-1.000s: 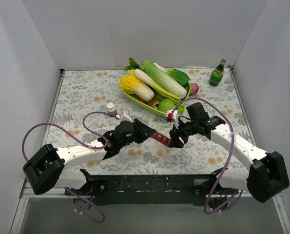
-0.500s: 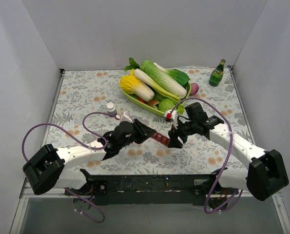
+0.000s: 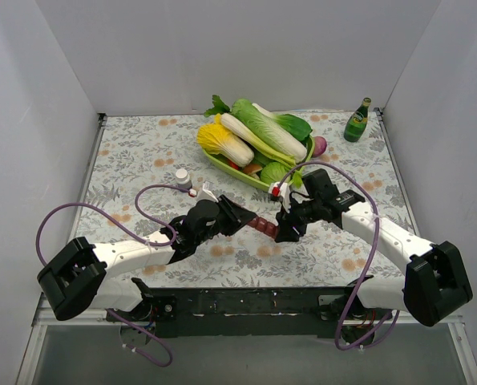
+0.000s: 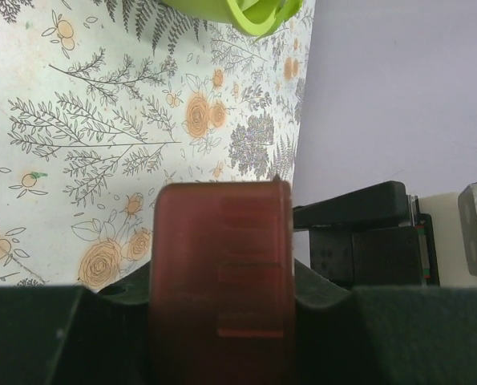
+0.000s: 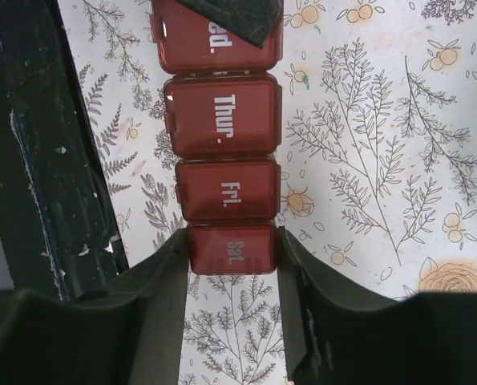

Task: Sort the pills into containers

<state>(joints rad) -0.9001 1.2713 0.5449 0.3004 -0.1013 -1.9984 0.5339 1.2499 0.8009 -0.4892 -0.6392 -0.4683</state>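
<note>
Top cam: dark red pill organiser [image 3: 262,225] spans between both grippers, mid-table [image 3: 142,152], toward the near edge. Left gripper [image 3: 240,215] has its left end. Right gripper [image 3: 287,230] is on the other end, but finger contact isn't resolvable from here. Green tray [image 3: 219,164] piled with vegetables sits centre, toward the far edge. Small white-capped bottle [image 3: 183,178] stands left of the tray, apart from it. Green glass bottle [image 3: 356,120] is upright at the far right corner. Purple cables [image 3: 70,205] loop off both arms.
</note>
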